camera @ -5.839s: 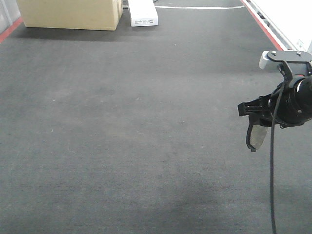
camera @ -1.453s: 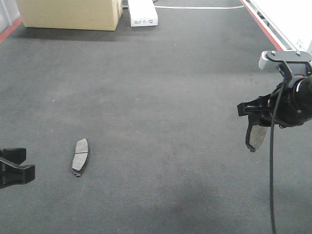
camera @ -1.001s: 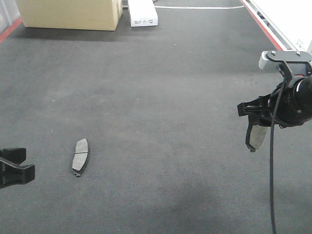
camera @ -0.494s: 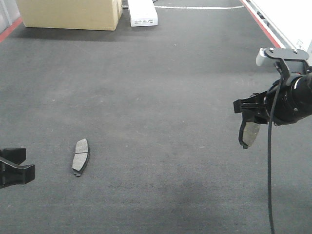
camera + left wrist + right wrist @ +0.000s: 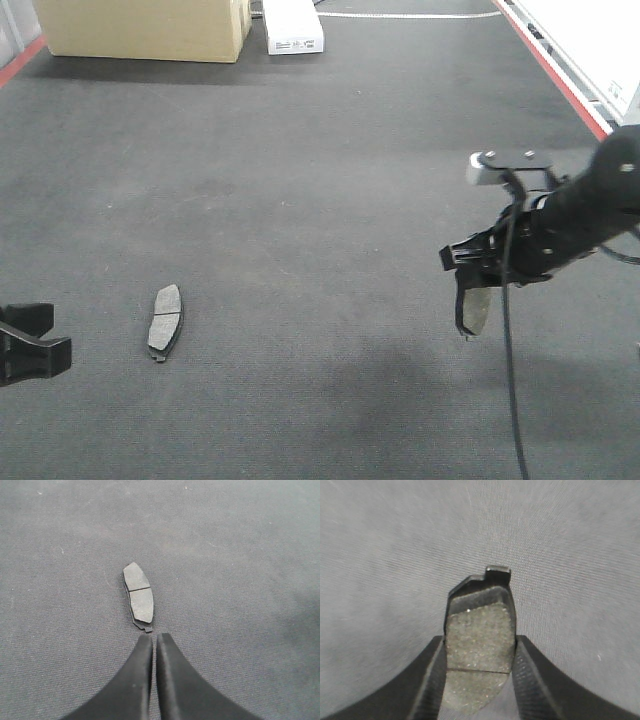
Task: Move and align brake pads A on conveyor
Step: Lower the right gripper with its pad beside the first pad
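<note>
One brake pad [image 5: 165,321] lies flat on the dark conveyor belt [image 5: 300,200] at the lower left; it also shows in the left wrist view [image 5: 139,596], just beyond my left gripper [image 5: 152,637]. That gripper is shut and empty, and its body sits at the left edge of the front view [image 5: 30,343]. My right gripper [image 5: 470,300] is shut on a second brake pad [image 5: 473,310] and holds it hanging above the belt at the right. In the right wrist view this pad [image 5: 479,645] sits between the fingers [image 5: 432,672], groove across. Other pads are out of view.
A cardboard box [image 5: 145,28] and a white box [image 5: 293,28] stand at the far edge of the belt. A red edge strip [image 5: 555,70] runs along the right side, another at the far left [image 5: 20,62].
My right gripper has moved left and down with its brake pad, closer to the belt. The left gripper and the lying pad have come into the front view.
</note>
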